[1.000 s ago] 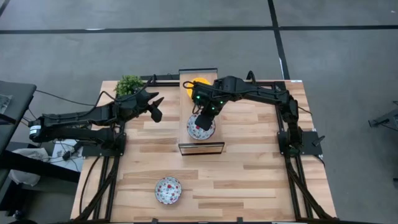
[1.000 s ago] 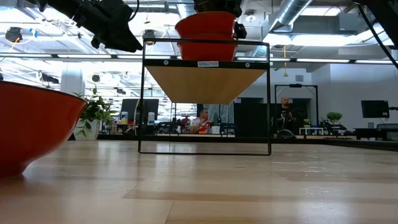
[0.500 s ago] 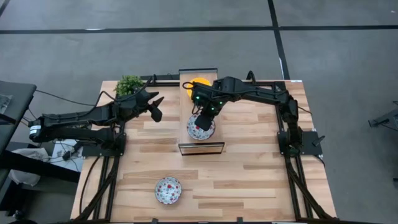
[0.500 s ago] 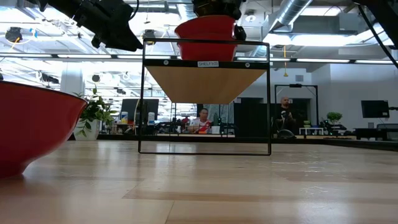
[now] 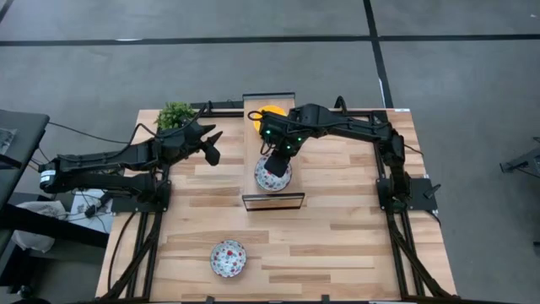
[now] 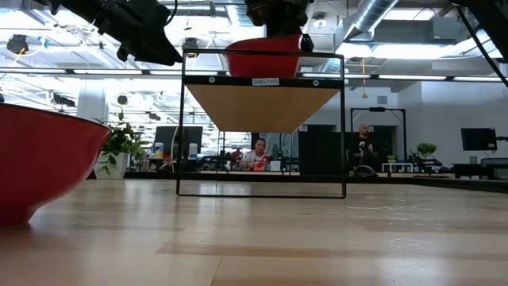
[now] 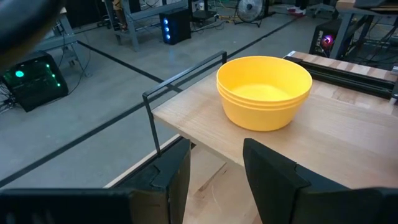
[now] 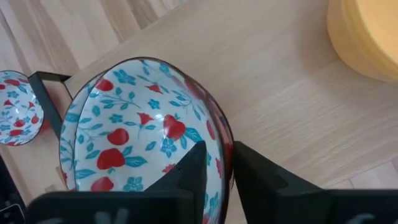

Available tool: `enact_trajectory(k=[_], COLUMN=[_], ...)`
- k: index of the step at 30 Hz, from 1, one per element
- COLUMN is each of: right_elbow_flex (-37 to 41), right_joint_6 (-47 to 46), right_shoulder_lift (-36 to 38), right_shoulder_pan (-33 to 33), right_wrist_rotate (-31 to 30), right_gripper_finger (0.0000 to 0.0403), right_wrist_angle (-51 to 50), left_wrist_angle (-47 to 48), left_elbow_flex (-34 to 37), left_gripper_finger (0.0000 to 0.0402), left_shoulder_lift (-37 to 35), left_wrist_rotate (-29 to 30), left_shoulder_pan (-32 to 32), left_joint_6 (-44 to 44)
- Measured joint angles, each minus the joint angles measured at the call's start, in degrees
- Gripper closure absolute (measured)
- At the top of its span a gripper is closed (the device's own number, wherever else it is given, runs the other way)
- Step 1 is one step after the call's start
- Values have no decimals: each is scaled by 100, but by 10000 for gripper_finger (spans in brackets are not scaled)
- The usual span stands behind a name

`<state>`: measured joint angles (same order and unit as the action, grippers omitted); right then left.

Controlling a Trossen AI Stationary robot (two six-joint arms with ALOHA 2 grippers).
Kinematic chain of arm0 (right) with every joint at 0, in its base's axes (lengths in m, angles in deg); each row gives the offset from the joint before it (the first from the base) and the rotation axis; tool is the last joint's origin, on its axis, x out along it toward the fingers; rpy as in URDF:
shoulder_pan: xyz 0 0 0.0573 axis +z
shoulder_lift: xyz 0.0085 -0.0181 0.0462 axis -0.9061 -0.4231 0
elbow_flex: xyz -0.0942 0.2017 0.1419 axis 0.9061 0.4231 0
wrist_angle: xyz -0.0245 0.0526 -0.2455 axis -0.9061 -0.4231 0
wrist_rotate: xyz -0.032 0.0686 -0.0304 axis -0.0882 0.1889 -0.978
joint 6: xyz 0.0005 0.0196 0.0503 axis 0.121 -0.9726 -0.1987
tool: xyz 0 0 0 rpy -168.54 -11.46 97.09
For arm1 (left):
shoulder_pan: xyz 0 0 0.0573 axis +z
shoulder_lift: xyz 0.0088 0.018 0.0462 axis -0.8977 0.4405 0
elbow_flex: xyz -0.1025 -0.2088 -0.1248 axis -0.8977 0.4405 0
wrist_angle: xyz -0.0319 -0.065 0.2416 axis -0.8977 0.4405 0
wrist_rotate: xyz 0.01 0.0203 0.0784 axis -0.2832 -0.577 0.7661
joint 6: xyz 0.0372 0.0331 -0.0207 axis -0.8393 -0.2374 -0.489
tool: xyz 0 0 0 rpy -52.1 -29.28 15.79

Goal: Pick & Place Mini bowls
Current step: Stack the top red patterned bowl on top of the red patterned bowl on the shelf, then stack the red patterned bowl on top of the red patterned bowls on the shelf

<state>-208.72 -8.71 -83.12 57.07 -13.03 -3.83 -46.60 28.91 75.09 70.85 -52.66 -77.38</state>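
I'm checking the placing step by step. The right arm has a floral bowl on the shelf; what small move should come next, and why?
Probably open wider and lift straight up. The right gripper straddles the rim of the floral bowl, which appears nested in another on the shelf, beside the yellow bowls. Its jaws look only slightly apart, so pulling away sideways could drag the bowl.

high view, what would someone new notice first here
The right gripper sits over a floral bowl on a small raised shelf mid-table, its fingers straddling the bowl's rim. Yellow bowls sit stacked at the shelf's far end, and another floral bowl lies alone near the table's front edge. The left gripper hangs open beside a small green plant.
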Motion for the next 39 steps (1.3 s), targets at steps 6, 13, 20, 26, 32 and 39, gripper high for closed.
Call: enact_trajectory(k=[6, 13, 20, 26, 32, 39], right_elbow_flex=[0, -4, -7, 64, 708, 2413], right_joint_6=[5, 2, 28, 391, 973, 1202], right_shoulder_lift=[34, 174, 433, 887, 1712, 3182], right_shoulder_pan=[-42, -163, -199, -152, -55, -162], right_wrist_rotate=[36, 319, 306, -183, -714, -753], right_gripper_finger=[320, 319, 323, 331, 333, 333], right_wrist_angle=[-71, -250, -594, -1084, -1015, 593], left_wrist_angle=[-36, -72, -94, -25, 652, 953], left_elbow_flex=[0, 0, 0, -4, -4, -4], left_gripper_finger=[254, 254, 254, 254, 254, 254], left_shoulder_lift=[0, 0, 0, -2, -110, -521], left_wrist_rotate=[0, 0, -2, -327, -448, -605], left_shoulder_pan=[-2, -2, -1, -125, -501, -1015], left_joint_6=[0, 0, 0, 2, 146, 365])
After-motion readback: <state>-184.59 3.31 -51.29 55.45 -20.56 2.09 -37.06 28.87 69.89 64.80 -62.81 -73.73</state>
